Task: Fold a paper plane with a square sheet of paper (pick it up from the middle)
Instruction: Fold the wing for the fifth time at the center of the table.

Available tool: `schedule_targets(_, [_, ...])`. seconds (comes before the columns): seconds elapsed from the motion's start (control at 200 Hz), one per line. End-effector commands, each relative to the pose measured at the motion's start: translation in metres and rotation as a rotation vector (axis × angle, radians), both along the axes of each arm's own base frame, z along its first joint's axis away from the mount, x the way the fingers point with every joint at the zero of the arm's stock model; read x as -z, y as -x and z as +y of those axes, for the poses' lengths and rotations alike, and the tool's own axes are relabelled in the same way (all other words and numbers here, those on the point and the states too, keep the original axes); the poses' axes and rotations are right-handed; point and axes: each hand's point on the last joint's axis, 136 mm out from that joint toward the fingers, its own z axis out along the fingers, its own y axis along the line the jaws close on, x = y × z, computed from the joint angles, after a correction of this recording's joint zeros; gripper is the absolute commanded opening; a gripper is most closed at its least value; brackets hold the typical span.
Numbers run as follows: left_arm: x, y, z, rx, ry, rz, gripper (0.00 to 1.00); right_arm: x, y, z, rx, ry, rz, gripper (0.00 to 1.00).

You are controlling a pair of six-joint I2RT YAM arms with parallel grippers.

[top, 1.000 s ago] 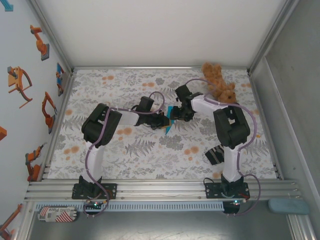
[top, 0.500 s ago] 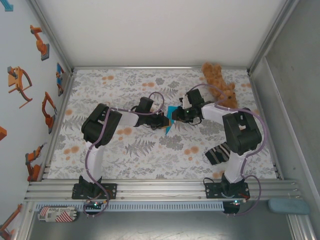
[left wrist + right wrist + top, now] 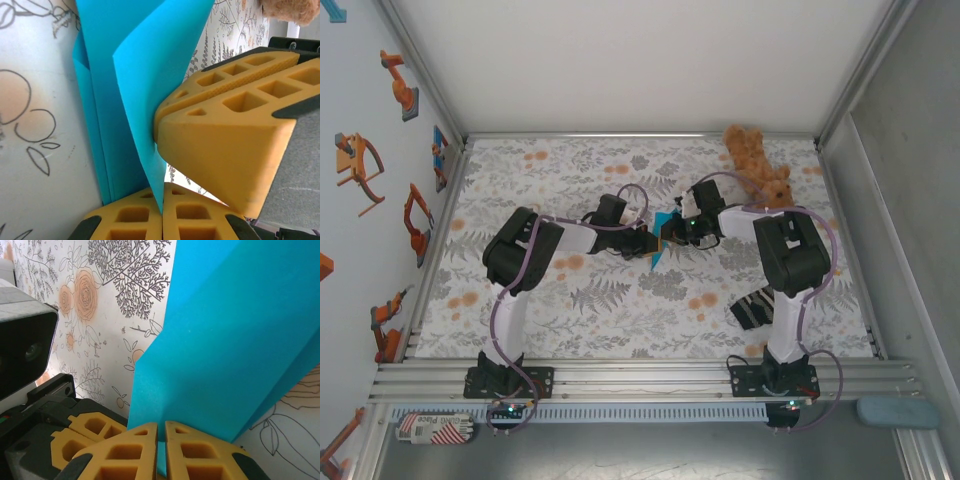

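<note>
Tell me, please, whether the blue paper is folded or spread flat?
Folded: the blue paper shows overlapping layers meeting at creases, held up between the left gripper and right gripper, both shut on it.

Smooth matt paper; right fingers matt moulded plastic

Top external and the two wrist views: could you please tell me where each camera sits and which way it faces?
Top external: above, behind the bases, looking down on the floral table cover; both arms show, meeting at the bright cyan-blue folded paper sheet.
Left wrist: wrist-mounted, looking along the left pincer, shut on the paper.
Right wrist: wrist-mounted, looking along the right pincer, shut on the paper.
Shared: both wrist views show the paper and the opposite arm's fingers.
</note>
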Motion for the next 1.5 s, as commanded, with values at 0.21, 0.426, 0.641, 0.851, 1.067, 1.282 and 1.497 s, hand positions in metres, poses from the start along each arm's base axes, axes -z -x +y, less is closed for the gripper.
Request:
schedule_targets(0.21, [0.112, 0.05, 0.057, -0.045, -0.383, 0.15, 0.11, 0.008, -0.006, 0.001, -0.001, 0.021, 0.018, 0.12])
schedule_targets(0.426, [0.075, 0.036, 0.04, -0.049, -0.297, 0.098, 0.17, 0.006, -0.007, -0.002, 0.01, 0.036, 0.017, 0.12])
schedule_targets(0.641, [0.046, 0.032, 0.035, -0.066, -0.254, 0.071, 0.22, -0.002, -0.009, 0.0, 0.007, 0.022, 0.003, 0.13])
schedule_targets(0.851, [0.022, 0.029, 0.038, -0.098, -0.248, 0.041, 0.27, -0.007, -0.008, 0.003, 0.0, 0.007, 0.001, 0.13])
schedule_targets(1.067, [0.004, 0.029, 0.039, -0.123, -0.237, 0.022, 0.28, -0.01, -0.006, 0.005, -0.008, -0.001, -0.001, 0.13])
schedule_targets(1.282, [-0.01, 0.031, 0.029, -0.121, -0.2, 0.02, 0.26, -0.009, -0.004, 0.007, -0.015, -0.005, 0.003, 0.13])
schedule_targets(1.497, [0.0, 0.032, 0.025, -0.121, -0.215, 0.048, 0.2, -0.01, -0.003, 0.009, -0.021, -0.012, 0.005, 0.13])
